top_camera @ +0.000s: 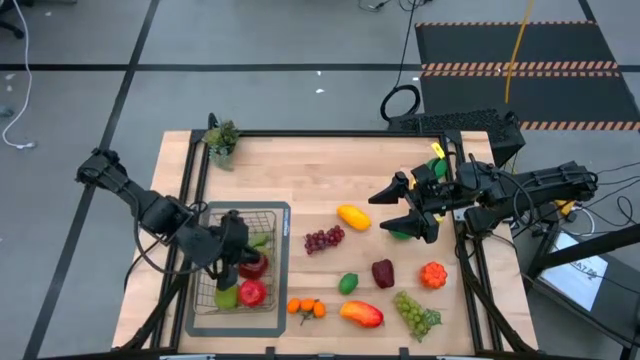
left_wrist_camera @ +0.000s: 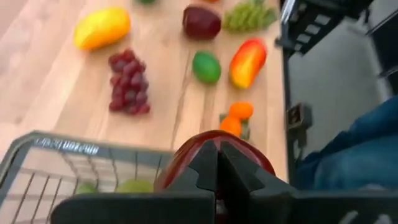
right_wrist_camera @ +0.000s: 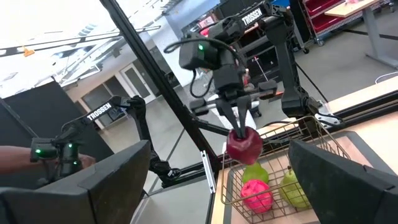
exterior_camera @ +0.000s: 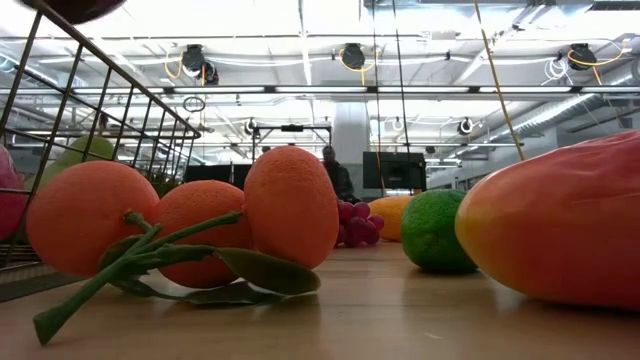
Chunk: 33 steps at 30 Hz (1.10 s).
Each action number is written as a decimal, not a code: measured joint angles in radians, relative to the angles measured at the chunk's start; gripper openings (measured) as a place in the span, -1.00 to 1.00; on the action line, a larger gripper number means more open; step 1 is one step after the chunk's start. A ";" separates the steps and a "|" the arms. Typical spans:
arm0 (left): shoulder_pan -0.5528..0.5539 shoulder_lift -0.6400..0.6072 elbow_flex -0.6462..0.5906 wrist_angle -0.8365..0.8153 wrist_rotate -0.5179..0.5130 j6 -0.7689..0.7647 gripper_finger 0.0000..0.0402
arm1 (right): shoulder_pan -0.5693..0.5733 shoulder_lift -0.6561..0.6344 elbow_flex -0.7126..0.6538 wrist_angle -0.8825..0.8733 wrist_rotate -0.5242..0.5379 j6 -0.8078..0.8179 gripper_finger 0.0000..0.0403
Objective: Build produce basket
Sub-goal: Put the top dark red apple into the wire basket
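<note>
My left gripper is over the grey wire basket at the table's near left, shut on a dark red apple. A bright red apple and green pears lie in the basket. My right gripper is open and empty above the table's right half, beside a green fruit. On the table lie a yellow mango, purple grapes, a lime, oranges, a red-yellow mango and green grapes. My left gripper pinches the dark red apple at its top between its two fingers. The fingers come from above and point down. The apple hangs below them, clear of the basket and of the fruit lying in it.
A leafy sprig in a small pot stands at the far left corner. A dark red fruit and an orange-red one lie at the near right. Bare wood shows across the far middle of the table. A person shows far behind in the low view.
</note>
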 joint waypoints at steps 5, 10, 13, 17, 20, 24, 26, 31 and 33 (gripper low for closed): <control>-0.038 -0.001 -0.096 -0.006 0.002 -0.053 -0.94 | 0.000 0.000 0.000 0.000 0.000 0.014 0.86; -0.075 -0.001 -0.228 0.137 0.003 -0.100 -0.97 | 0.000 0.000 0.000 0.000 0.000 0.041 0.86; -0.091 -0.001 -0.285 0.204 0.004 -0.122 -0.98 | 0.000 0.000 0.000 0.000 0.000 0.050 0.86; -0.097 -0.001 -0.323 0.207 0.001 -0.165 -0.92 | 0.000 0.000 0.000 0.000 0.000 0.048 0.86; -0.104 -0.001 -0.325 0.159 0.000 -0.171 -0.92 | 0.000 0.000 0.000 0.000 0.000 0.044 0.86; -0.104 -0.001 -0.326 0.099 0.002 -0.169 -0.96 | 0.000 0.000 0.000 0.000 -0.001 0.043 0.86; -0.104 -0.001 -0.326 0.076 0.002 -0.174 -0.94 | 0.000 0.000 0.000 0.000 -0.001 0.043 0.86; -0.104 -0.001 -0.326 0.048 0.004 -0.174 -0.71 | 0.000 0.000 0.000 0.000 -0.004 0.043 0.86; -0.104 -0.001 -0.326 0.029 0.004 -0.187 -0.58 | 0.000 0.000 0.000 -0.001 -0.005 0.043 0.86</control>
